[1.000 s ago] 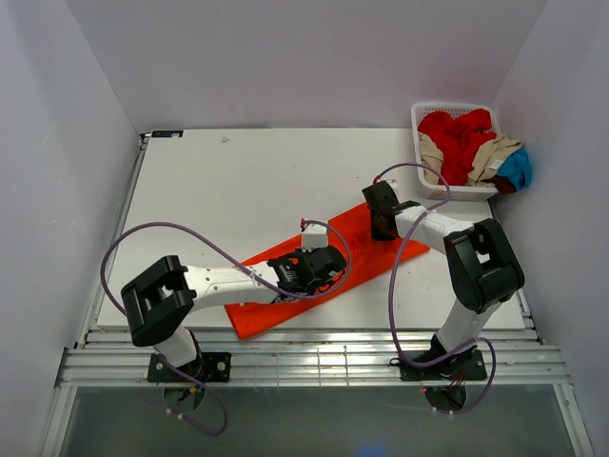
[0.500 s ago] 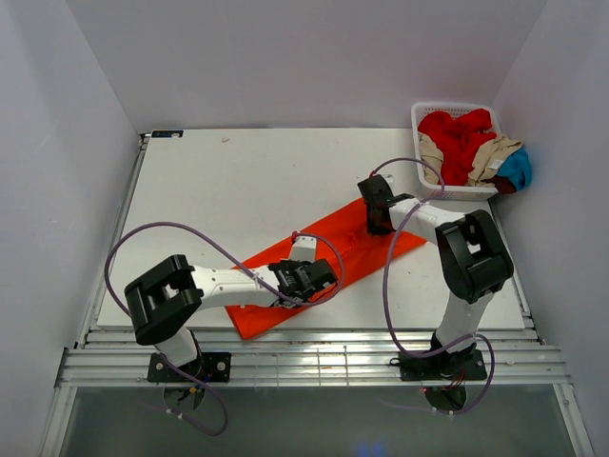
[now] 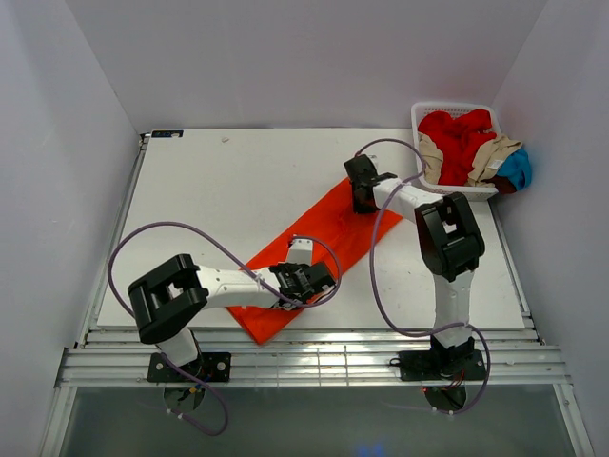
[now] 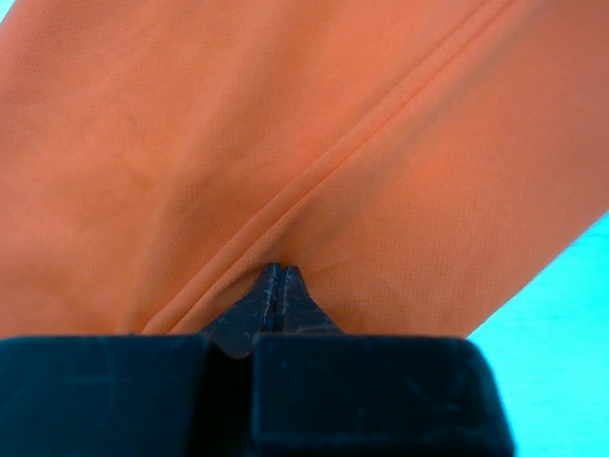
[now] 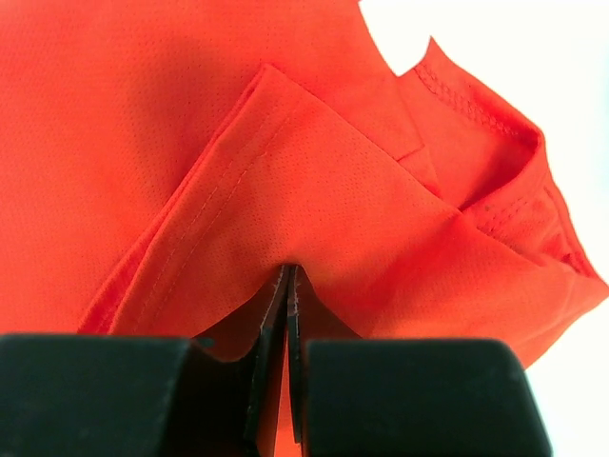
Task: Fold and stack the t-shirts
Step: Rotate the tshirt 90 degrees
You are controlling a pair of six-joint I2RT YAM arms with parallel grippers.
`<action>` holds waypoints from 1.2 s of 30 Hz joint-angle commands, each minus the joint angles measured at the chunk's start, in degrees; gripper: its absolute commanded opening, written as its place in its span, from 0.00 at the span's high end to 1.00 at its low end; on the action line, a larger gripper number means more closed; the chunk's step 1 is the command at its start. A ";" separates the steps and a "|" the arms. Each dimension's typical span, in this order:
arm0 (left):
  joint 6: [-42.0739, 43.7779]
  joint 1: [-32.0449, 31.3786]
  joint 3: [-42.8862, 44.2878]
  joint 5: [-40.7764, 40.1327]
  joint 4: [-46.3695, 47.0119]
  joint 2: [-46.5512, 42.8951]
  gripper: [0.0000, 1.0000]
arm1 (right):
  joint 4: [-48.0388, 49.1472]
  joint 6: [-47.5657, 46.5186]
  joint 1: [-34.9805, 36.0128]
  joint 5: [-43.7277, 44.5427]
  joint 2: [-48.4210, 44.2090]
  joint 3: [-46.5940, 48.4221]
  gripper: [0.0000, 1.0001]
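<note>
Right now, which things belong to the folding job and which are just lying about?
Job: bright orange cloth t-shirt, pinched by left tool and right tool; red shirt; tan shirt; blue shirt.
Lying about: white lattice plastic basket; purple cable.

A white desk [image 3: 238,181] fills the middle of the overhead view, closed in by plain pale walls [image 3: 304,57] at the back and on both sides. A white lattice-sided plastic basket [image 3: 453,105] sits at its far right corner, against the right wall. A small dark tag [image 3: 166,133] lies at the far left corner. Ribbed metal rails [image 3: 314,367] run along the near edge.
</note>
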 commanded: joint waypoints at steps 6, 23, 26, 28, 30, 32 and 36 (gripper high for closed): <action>-0.99 -0.20 1.66 10.64 9.50 5.01 1.00 | -2.12 -4.18 -0.46 -5.72 12.60 16.11 0.92; 3.49 -0.03 18.87 11.70 13.39 15.91 1.00 | 4.55 -7.52 -5.73 -34.88 25.98 37.22 0.92; 4.28 0.50 21.78 11.79 13.65 17.93 1.00 | 7.19 -6.03 -7.05 -41.74 27.73 38.62 0.92; 4.55 0.94 23.19 11.97 13.82 18.81 1.00 | 8.33 -4.98 -7.76 -44.22 28.88 40.90 0.92; 5.68 1.03 23.80 10.22 14.18 18.99 1.00 | 9.56 -4.88 -8.20 -47.12 29.59 41.79 0.92; 7.52 1.11 23.72 8.28 16.27 18.47 1.00 | 14.12 -5.14 -8.37 -50.02 27.58 40.39 0.92; 18.48 2.16 24.68 2.93 22.08 15.66 0.98 | 20.12 -8.30 -8.73 -49.51 19.41 35.56 0.81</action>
